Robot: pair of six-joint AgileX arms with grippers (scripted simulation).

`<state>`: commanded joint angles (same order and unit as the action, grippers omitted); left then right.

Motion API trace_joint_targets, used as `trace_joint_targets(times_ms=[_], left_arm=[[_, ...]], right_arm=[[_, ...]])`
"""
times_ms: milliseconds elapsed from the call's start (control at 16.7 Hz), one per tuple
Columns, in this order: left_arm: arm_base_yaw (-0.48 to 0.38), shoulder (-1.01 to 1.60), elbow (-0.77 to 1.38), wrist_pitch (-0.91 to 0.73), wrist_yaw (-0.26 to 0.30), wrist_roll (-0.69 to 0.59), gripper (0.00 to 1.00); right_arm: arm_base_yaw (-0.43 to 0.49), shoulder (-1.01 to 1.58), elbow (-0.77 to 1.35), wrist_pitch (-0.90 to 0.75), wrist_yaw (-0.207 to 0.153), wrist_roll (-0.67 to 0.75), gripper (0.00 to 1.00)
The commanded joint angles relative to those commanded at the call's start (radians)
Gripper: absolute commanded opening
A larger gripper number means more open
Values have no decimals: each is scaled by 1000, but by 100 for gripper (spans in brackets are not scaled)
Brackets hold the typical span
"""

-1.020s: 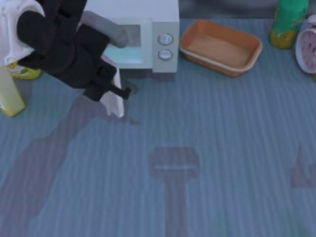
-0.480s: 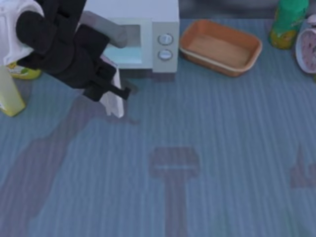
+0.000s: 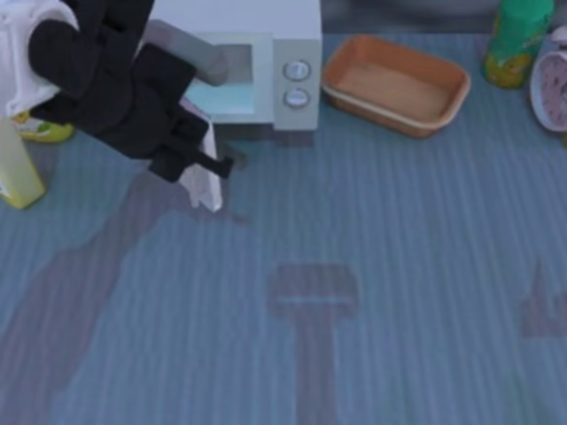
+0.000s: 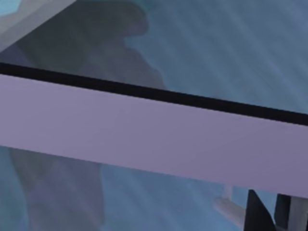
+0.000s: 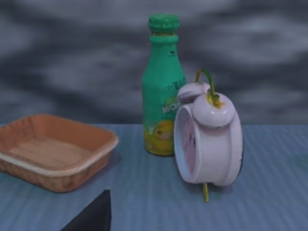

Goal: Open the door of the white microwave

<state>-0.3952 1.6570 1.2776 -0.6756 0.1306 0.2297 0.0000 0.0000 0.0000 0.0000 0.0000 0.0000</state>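
Note:
The white microwave (image 3: 266,18) stands at the back of the table, left of centre, with two silver knobs (image 3: 297,84) on its right panel. Its pale interior (image 3: 226,93) is exposed. The door (image 3: 209,177) is swung out toward the front on the left side, seen edge-on as a white slab. My left gripper (image 3: 213,166) is shut on the door's free edge, with the black arm above it hiding most of the panel. In the left wrist view the door (image 4: 154,130) fills the frame as a wide pale band, with a dark finger (image 4: 260,216) beside it. My right arm is outside the top view.
An orange tray (image 3: 396,84) lies right of the microwave. A green bottle (image 3: 518,40) and a pink alarm clock (image 3: 551,88) stand at the back right; both show in the right wrist view, bottle (image 5: 162,86) and clock (image 5: 209,139). A yellow carton (image 3: 18,168) stands at the left edge.

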Motion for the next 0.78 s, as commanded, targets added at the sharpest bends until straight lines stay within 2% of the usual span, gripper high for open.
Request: trace_joint_targets(times_ms=[300,660,780], left_arm=[[9,-6,-8,-4,18,30,0],[68,-39,-39,-31,89,164,0],[74,-44,-43,-34,97,180,0]], right_arm=[[0,0,0,0,0,0,100],[0,0,0,0,0,0,100],[0,0,0,0,0,0,100]])
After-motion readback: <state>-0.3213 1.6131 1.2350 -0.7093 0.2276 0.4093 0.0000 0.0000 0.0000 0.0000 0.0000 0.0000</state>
